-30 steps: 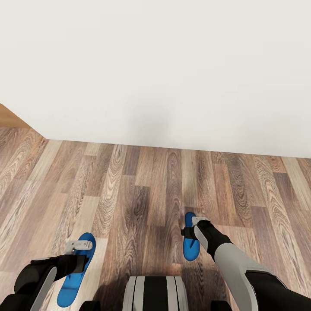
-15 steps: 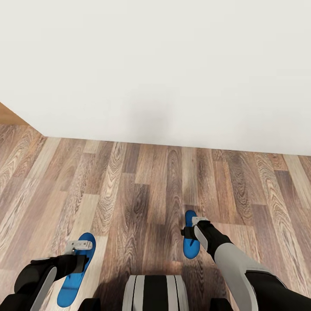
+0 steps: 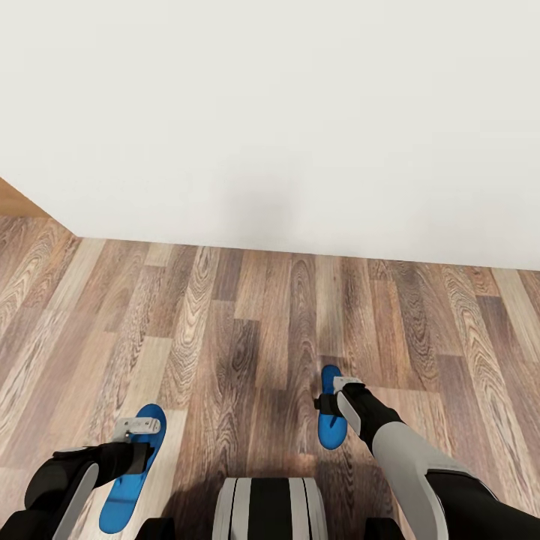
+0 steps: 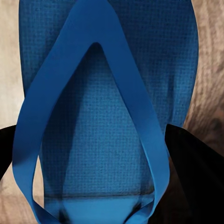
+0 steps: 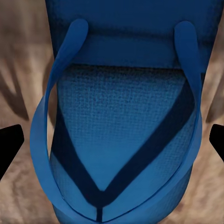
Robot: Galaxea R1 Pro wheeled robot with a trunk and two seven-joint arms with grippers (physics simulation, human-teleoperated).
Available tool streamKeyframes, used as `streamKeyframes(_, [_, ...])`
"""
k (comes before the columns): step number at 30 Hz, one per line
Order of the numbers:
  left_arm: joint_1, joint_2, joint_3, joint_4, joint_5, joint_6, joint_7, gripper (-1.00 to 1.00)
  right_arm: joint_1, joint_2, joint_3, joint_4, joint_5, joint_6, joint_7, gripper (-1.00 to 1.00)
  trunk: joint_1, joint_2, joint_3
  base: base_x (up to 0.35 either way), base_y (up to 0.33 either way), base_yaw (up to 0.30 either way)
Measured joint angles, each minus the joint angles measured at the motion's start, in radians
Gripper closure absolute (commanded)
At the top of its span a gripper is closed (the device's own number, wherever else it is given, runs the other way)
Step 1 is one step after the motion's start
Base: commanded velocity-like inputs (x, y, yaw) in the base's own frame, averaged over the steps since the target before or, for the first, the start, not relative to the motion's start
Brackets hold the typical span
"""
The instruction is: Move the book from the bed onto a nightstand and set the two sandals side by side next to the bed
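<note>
The right blue sandal sits flat on the wood plank floor and the left one is held up off the floor, well apart from each other, with the white wall on the far side. The left sandal is near-left, with the left gripper right over it. The right sandal lies further in, under the right gripper. Up close, dark fingers flank the straps on either side of the left one, and black tips bracket the right one. Can't tell if the right gripper is actually pinching.

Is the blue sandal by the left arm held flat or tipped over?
Flat. The left sandal is held sole-down above the floor, straps up.
</note>
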Motion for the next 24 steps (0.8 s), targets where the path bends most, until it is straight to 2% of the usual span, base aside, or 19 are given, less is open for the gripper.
streamKeyframes(8, [0.0,0.0,0.0,0.0,0.0,0.0,-0.001,1.0,0.0,-0.001,0.001,0.011,0.004,0.0,0.0,1.0,0.0,0.0,0.0,0.0,0.0,0.0])
streamKeyframes(24, [0.0,0.0,-0.001,0.0,0.0,0.0,-0.001,1.0,0.0,-0.001,0.0,0.013,0.002,-0.001,0.0,1.0,-0.007,0.004,0.062,0.0,0.0,0.0])
